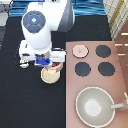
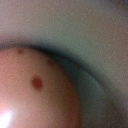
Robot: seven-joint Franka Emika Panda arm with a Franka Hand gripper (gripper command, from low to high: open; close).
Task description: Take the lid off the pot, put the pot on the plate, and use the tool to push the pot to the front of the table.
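Wrist view: the camera is sitting very close over the pot [image 2: 40, 95], its pinkish surface with small red spots filling the frame against a pale curved rim — probably the plate [image 2: 95, 45], though too close to be sure.

Exterior view: the gripper [image 1: 50, 64] is hanging well above the plate [image 1: 47, 77], which is lying on the black table [image 1: 30, 107] just off the stove's [image 1: 120, 85] left edge. The pot [image 1: 57, 66] is peeking out beside the blue block, over the plate's upper rim. The gripper is clamping the pot.

The lid [image 1: 79, 51] is resting on the stove's upper-left burner — already off the pot and well clear of the plate, so the first step is judged done.

The tool [image 1: 22, 64] is barely showing at the arm's left edge. The sink [image 1: 95, 106] is sitting at the stove's bottom.
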